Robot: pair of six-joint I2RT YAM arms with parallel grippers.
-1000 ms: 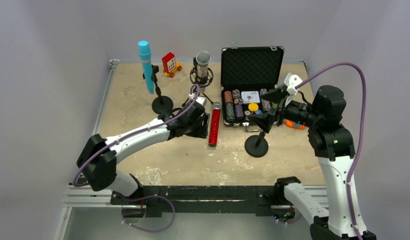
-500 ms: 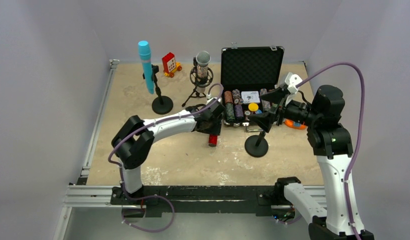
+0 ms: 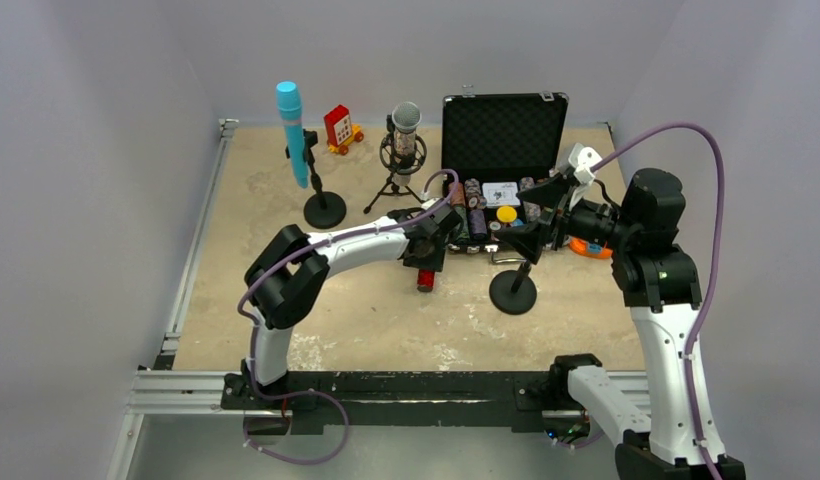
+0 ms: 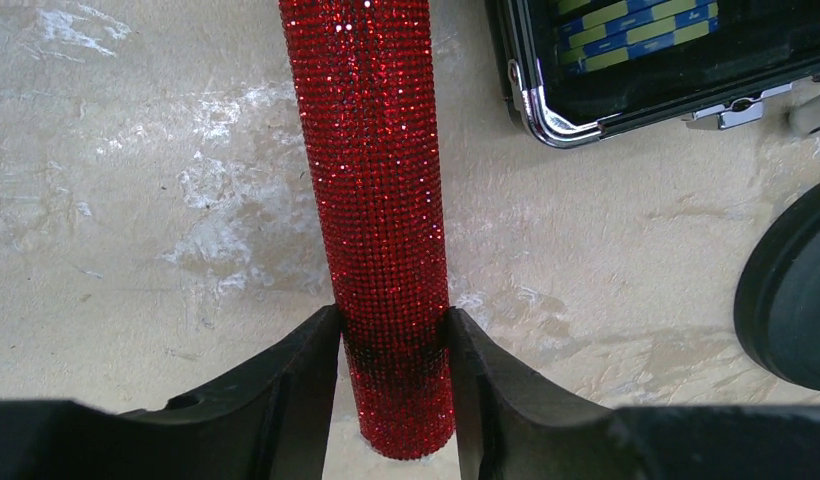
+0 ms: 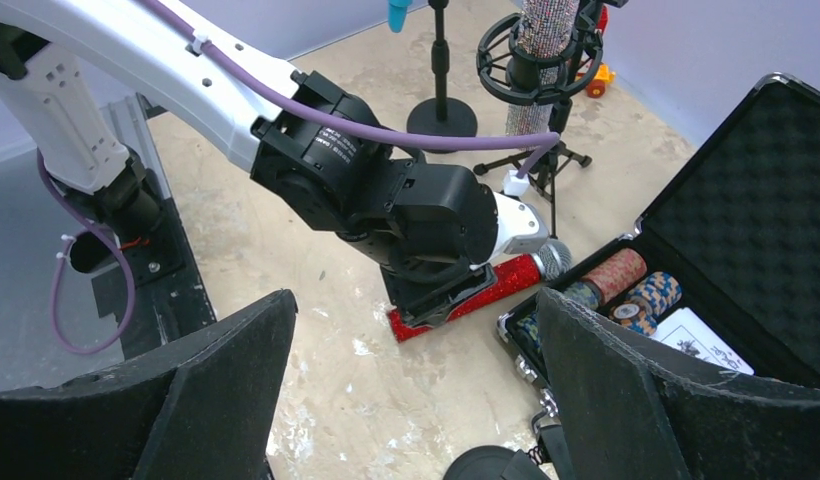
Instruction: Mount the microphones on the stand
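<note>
Three microphones are seen on the bench (image 3: 386, 330); beside the open chip case (image 3: 504, 125), the right jaws are held wide over a bare stand (image 3: 513, 290); the light-blue microphone (image 3: 293, 135) and silver-glitter microphone (image 3: 405, 125) are mounted; the red-glitter microphone (image 4: 371, 150), laid flat, is clamped near its tail by the left jaws.

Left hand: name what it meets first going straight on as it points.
The left hand points down at the red-glitter microphone lying between its fingers; the table is right beneath. Little free travel, likely.
</note>
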